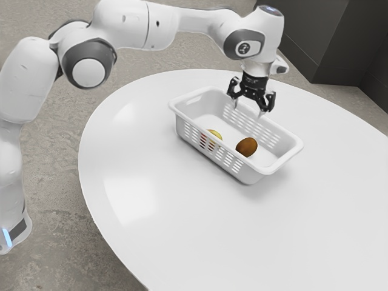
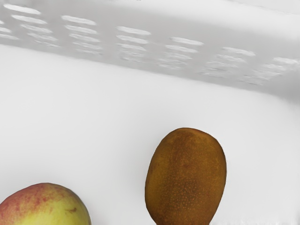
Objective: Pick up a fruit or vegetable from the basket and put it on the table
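In the exterior view, the gripper [image 1: 248, 109] is above the basket [image 1: 284, 160], well higher than the fruits, and it is empty. Its 2 fingers stand wide apart, released, and they touch nothing. The brown kiwi [image 1: 247, 147] lies inside the basket, lower than the fingertips, and in this view it appears below them, toward the near long side. The red-yellow apple [image 1: 215, 133] lies also in the basket, more to the exterior view's left. So 2 fruits are in the basket, and the table [image 1: 182, 230] must receive 1 of them.

In the wrist view, the kiwi lies apart from the apple and apart from the long slotted wall [image 2: 154, 44]. Its long axis points roughly toward this wall, almost square to it. The 2 fingers seem to be spread along the basket's length, so I judge that they could close across the narrow sides of the kiwi. The next move, I think, is to come over the kiwi, then go down.
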